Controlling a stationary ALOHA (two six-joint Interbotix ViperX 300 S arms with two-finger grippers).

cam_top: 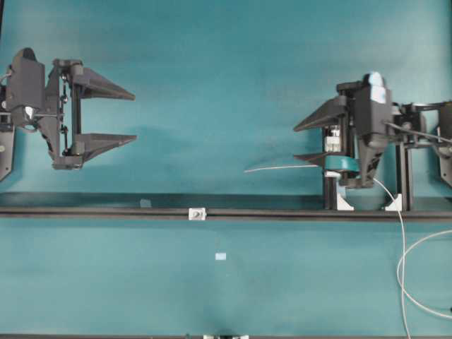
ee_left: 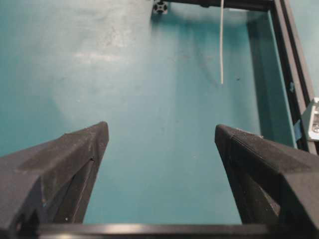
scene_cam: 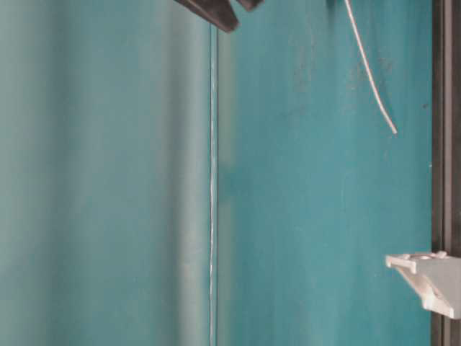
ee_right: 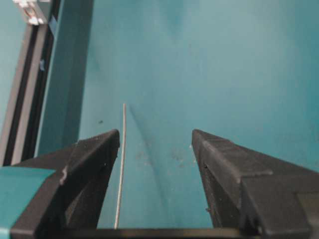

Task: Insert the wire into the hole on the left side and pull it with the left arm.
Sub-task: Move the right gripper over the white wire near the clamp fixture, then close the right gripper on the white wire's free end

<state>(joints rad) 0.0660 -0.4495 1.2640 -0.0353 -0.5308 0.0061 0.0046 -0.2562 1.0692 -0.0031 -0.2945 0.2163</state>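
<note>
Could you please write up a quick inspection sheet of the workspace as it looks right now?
Surface: teal table, bare across the middle, crossed by a black rail.
Job's things: wire lies loose, its free end pointing toward the left arm; hole sits in a small bracket on the rail, nothing threaded through it.
Clutter: a small pale tape rectangle below the rail.
Grippers: left gripper open and empty; right gripper open, with the wire running below its fingers, not clamped.
Cables: the wire trails off in loops at the right edge.
Surroundings: white corner brackets on a black frame at right.
</note>
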